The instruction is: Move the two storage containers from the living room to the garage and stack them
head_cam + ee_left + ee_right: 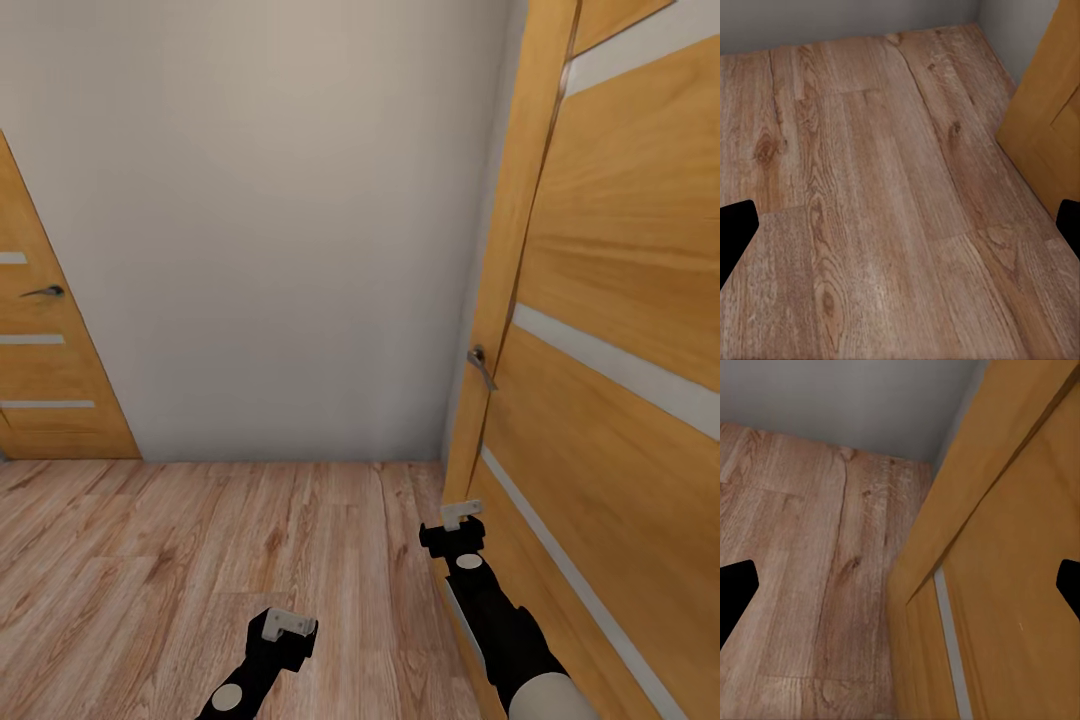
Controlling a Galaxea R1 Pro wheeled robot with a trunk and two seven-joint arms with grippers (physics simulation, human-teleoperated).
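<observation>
Beside two orange wooden panel doors [620, 300], I am holding both black grippers, left [285, 628] and right [458, 520], spread empty over open light wood-plank flooring [200, 560].

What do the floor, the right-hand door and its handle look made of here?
Floor: light wood planks, matte, with visible grain, knots and plank seams. Right-hand door: orange-toned wood or veneer, smooth, grained, with pale inlaid strips. Handle: grey, probably metal; too small to be sure.

Light wood-plank floor [200, 560] runs to a white wall [270, 220], flanked by wooden doors [620, 330]
</observation>
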